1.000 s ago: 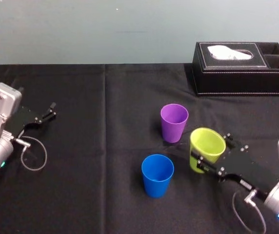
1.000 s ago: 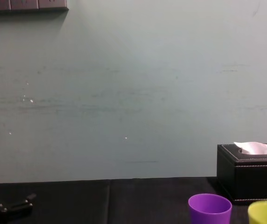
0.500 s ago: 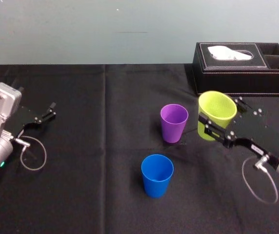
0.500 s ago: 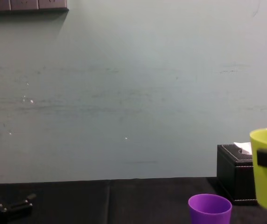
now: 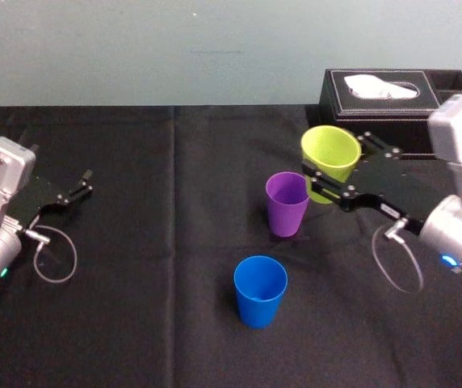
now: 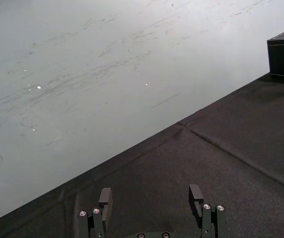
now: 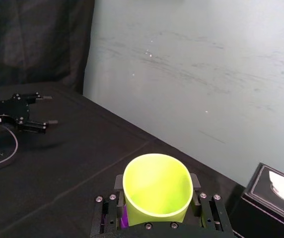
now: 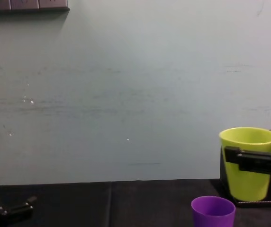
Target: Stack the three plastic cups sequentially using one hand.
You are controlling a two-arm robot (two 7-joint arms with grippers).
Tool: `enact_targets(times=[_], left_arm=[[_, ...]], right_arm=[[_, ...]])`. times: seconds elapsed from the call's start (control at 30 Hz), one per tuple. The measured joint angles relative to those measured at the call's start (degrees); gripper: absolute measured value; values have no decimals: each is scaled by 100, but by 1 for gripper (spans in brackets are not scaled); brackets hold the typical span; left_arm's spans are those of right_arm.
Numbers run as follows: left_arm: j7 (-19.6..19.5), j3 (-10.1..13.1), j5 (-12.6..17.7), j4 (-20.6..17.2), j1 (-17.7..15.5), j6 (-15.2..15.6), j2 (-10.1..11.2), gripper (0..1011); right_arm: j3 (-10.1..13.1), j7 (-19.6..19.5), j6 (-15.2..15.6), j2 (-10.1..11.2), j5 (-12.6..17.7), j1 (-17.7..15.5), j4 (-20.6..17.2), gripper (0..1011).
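- Purple cup (image 5: 287,204) stands upright on the black table cloth (image 5: 134,267), mouth up and with nothing in it.
- Right gripper (image 5: 338,166) hangs in the air just to the right of the purple cup and a little beyond it. Its fingers are closed on the two sides of the green cup (image 5: 325,149).
- The green cup is upright and clear of the cloth. From the chest camera its base (image 8: 247,161) sits higher than the purple cup's rim (image 8: 213,211), and to that cup's right rather than straight over it.
- From the right wrist camera the green cup (image 7: 157,186) fills the gap between the fingers, and a sliver of the purple cup (image 7: 123,218) shows beside it.
- Blue cup (image 5: 260,289) stands upright nearer the robot than the purple cup, slightly to its left and not touching it.
- Tissue box (image 5: 392,101) lies beyond the purple cup, to its right.
- Left gripper (image 5: 73,192) rests low over the cloth, well to the left of the purple cup. Its fingers (image 6: 105,198) are spread apart and hold nothing.
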Motion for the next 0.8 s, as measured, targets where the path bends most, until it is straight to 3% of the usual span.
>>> enact_targets(times=[0.23,0.4,0.8], left_arm=[[0,0,0,0,0,0,0,1011],[0,0,0,0,0,0,0,1011],[0,0,0,0,0,0,0,1011]], right_arm=[[-313,105,49,-252,-184,519,521,742],[-411,242,33,-378,-139,776,835,743],[-521,379,-40,-452,18,998,1164,741]])
